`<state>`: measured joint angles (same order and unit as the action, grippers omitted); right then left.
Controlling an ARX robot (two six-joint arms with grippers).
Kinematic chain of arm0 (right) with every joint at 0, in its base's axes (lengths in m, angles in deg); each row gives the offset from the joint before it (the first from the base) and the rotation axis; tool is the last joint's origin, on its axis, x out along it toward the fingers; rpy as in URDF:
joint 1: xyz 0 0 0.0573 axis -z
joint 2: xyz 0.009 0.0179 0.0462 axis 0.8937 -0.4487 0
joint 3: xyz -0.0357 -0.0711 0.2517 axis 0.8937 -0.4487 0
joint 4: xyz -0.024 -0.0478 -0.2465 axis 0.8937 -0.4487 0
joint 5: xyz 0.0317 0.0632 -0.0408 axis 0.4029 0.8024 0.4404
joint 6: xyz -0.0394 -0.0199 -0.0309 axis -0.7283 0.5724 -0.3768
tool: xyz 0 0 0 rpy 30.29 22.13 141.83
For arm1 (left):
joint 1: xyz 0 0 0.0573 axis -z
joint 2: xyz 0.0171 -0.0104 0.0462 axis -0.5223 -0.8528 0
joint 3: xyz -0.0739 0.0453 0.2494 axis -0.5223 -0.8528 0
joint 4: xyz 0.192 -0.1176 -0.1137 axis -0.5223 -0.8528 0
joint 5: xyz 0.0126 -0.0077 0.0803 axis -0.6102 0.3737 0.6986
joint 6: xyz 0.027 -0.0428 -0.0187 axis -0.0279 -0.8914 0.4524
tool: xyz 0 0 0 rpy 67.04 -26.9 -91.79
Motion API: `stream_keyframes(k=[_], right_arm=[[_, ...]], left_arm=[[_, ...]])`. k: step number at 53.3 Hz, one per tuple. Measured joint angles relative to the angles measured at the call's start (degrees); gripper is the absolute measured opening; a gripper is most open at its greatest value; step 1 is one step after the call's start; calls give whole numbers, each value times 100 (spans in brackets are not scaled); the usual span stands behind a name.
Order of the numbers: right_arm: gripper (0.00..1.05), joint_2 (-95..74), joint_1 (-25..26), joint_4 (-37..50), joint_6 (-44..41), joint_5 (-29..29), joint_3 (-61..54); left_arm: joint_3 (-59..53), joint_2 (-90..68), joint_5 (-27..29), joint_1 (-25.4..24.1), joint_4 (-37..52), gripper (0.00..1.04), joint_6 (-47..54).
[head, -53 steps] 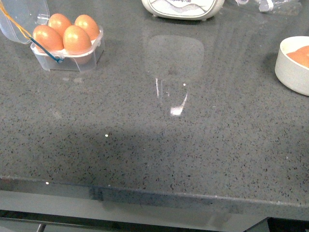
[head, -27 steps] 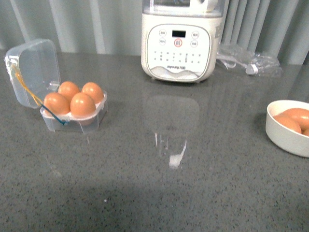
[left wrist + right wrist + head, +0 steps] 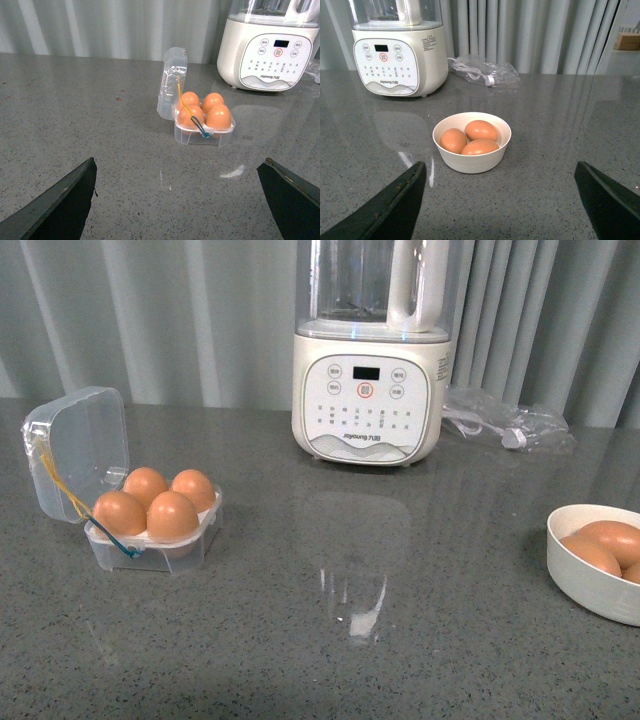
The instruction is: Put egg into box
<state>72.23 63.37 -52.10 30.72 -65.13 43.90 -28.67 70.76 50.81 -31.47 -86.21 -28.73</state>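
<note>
The box (image 3: 150,552) is a clear plastic case on the left of the countertop, its hinged lid (image 3: 80,450) standing open. Several brown eggs (image 3: 172,516) fill its slots; any one of them could be the egg. The left wrist view shows the same box (image 3: 202,136) and its eggs (image 3: 218,116) well ahead of my left gripper (image 3: 179,162), which is open and empty. My right gripper (image 3: 500,165) is open and empty too, just short of a white bowl (image 3: 470,160) holding three more brown eggs (image 3: 481,130). Neither gripper appears in the front view.
A white blender (image 3: 367,390) stands at the back centre before a grey curtain. A crumpled clear bag with a cable (image 3: 505,425) lies to its right. The white bowl (image 3: 590,590) sits at the right edge of the grey speckled countertop.
The front view has swung upward from the countertop's near edge to take in the blender and curtain. The box, its eggs and the bowl have not moved on the counter.
</note>
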Motion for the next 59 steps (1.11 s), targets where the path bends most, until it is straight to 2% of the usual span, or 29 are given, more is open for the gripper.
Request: stream_keyframes(k=[3, 6, 42, 44, 47, 48, 51, 59], right_arm=[[99, 0, 0, 0, 9, 0, 0], [97, 0, 0, 0, 4, 0, 0], [97, 0, 0, 0, 4, 0, 0], [97, 0, -2, 0, 4, 0, 0], [97, -2, 0, 0, 4, 0, 0], [97, -2, 0, 0, 4, 0, 0], [97, 0, -2, 0, 4, 0, 0], [97, 0, 0, 0, 4, 0, 0]], left_arm=[[0, 0, 2, 0, 0, 98, 0], [0, 0, 0, 0, 0, 98, 0], [0, 0, 0, 0, 0, 98, 0], [61, -125, 118, 28, -219, 98, -107], [444, -621, 374, 35, -1228, 98, -400], [671, -1021, 385, -7, -1744, 98, -540], [883, -1526, 297, -168, -2264, 98, -780], [1196, -2039, -28, -588, -1751, 98, -949]])
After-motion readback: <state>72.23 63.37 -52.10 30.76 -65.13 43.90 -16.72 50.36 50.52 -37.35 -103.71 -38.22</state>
